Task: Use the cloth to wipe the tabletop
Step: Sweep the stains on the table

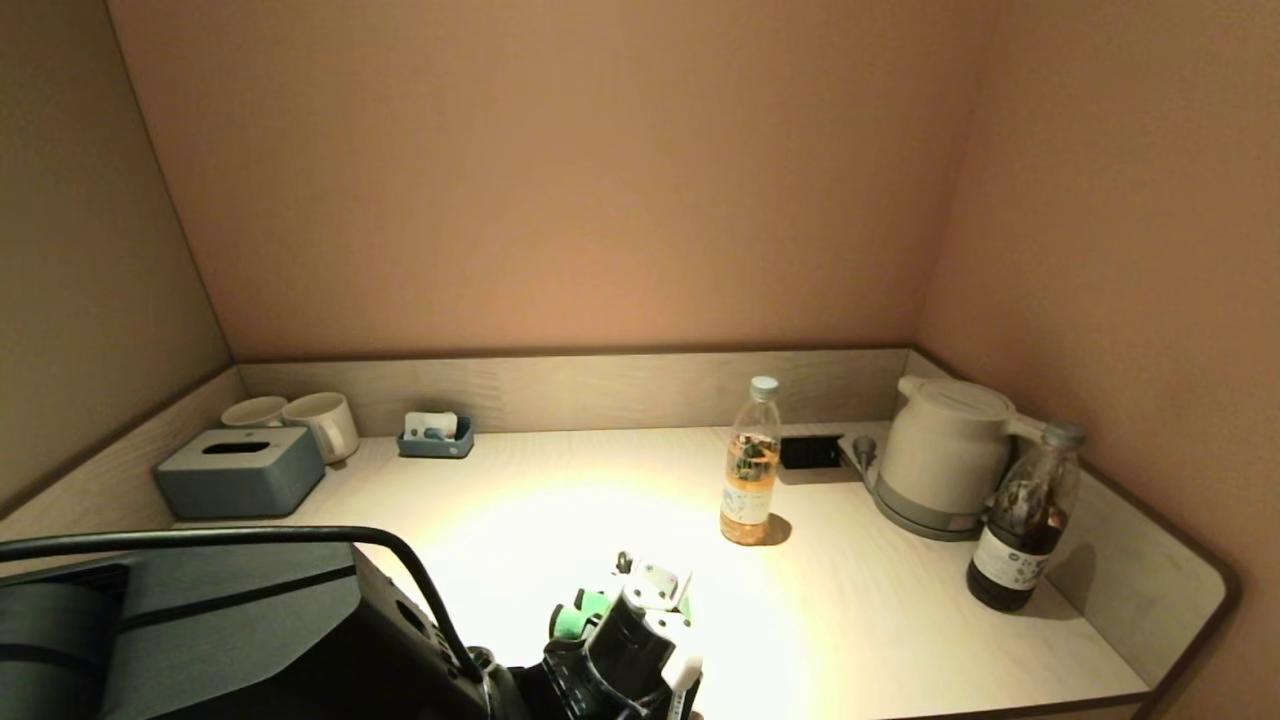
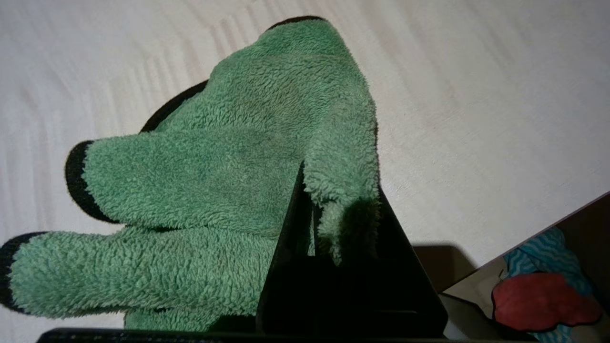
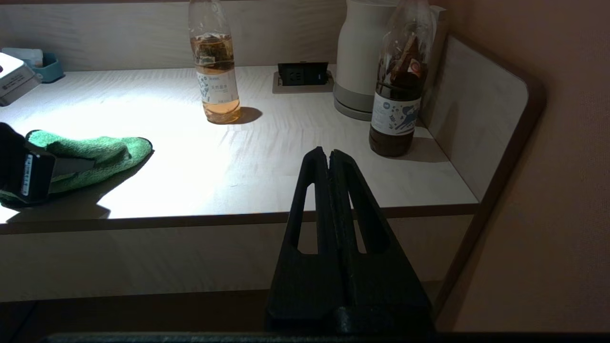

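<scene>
The green fluffy cloth [image 2: 228,162] with black edging lies bunched on the pale wooden tabletop [image 2: 476,119] near its front edge. My left gripper [image 2: 339,190] is shut on a fold of the cloth and is moving it. In the head view the left gripper [image 1: 620,600] is at the bottom centre with a bit of cloth [image 1: 574,620] showing beside it. The right wrist view shows the cloth [image 3: 102,152] and the left gripper [image 3: 28,174] at the table's front. My right gripper [image 3: 329,152] is shut and empty, above and in front of the table's front edge.
At the back left are a grey tissue box [image 1: 240,470], two mugs [image 1: 320,420] and a small blue tray [image 1: 436,437]. A tea bottle [image 1: 750,470], a socket [image 1: 810,450], a white kettle [image 1: 940,455] and a dark bottle [image 1: 1025,525] stand on the right. A raised rim runs round the table.
</scene>
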{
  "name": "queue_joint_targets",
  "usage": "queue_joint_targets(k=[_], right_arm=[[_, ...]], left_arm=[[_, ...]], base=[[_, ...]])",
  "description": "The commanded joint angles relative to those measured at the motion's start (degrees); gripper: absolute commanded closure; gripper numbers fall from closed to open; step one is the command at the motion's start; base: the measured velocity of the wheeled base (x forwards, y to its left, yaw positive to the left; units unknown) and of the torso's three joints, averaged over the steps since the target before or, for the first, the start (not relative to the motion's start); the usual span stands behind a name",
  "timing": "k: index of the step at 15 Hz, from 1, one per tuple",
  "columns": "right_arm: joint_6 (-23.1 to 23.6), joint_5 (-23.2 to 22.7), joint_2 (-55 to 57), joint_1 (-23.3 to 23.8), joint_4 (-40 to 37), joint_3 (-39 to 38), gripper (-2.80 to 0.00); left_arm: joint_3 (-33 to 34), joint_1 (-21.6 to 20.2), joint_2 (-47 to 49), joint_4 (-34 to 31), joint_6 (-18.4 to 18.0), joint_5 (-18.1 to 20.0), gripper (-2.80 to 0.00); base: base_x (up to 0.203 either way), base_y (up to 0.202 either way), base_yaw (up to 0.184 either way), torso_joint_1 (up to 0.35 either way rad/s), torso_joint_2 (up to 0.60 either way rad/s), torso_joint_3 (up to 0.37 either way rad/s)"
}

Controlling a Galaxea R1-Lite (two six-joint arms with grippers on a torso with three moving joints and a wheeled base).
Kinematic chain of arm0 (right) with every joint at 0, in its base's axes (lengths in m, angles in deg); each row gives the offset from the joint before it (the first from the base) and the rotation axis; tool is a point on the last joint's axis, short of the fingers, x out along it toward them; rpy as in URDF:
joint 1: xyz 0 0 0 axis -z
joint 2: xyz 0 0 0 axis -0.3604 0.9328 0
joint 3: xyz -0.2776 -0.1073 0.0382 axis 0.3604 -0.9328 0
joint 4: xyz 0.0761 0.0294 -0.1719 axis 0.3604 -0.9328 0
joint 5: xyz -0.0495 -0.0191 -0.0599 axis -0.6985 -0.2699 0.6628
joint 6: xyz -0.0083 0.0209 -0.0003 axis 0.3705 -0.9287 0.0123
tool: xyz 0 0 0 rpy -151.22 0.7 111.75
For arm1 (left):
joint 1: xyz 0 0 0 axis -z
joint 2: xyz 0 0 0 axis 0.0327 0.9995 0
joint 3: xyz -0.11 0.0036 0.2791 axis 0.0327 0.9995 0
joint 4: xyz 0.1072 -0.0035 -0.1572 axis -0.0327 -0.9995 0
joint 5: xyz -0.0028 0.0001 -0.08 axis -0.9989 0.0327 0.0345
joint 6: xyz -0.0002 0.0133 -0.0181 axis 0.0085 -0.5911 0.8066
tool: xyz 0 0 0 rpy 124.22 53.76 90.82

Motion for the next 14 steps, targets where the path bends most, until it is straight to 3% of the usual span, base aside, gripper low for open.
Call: queue_joint_targets(k=[1, 5, 9, 12, 14], right_arm=[[0.01, -0.01, 0.07, -0.03, 0.06, 0.00, 0.00], [0.01, -0.01, 0.07, -0.07, 0.06, 0.00, 0.00], [0.01, -0.01, 0.07, -0.07, 0.06, 0.00, 0.00], [0.01, -0.01, 0.07, -0.07, 0.06, 0.00, 0.00], [0.01, -0.01, 0.07, -0.07, 0.06, 0.00, 0.00]], left_arm=[[6.09, 0.19, -2.18, 0.61, 0.83, -0.19, 0.00], [21.84, -1.03, -3.20, 11.37, 1.81, -0.85, 0.00], [32.99, -10.21, -0.99, 26.91, 0.39, -1.60, 0.00], [33.36, -14.53, -0.36, 31.27, -2.57, -1.65, 0.00], [27.35, -20.69, 1.00, 31.81, -5.32, -1.61, 0.00]], base=[[0.000, 0.000, 0.000, 0.000, 0.00, 0.000], [0.000, 0.000, 0.000, 0.000, 0.00, 0.000], [0.000, 0.000, 0.000, 0.000, 0.00, 0.000], [0.000, 0.000, 0.000, 0.000, 0.00, 0.000], [0.000, 0.000, 0.000, 0.000, 0.00, 0.000]])
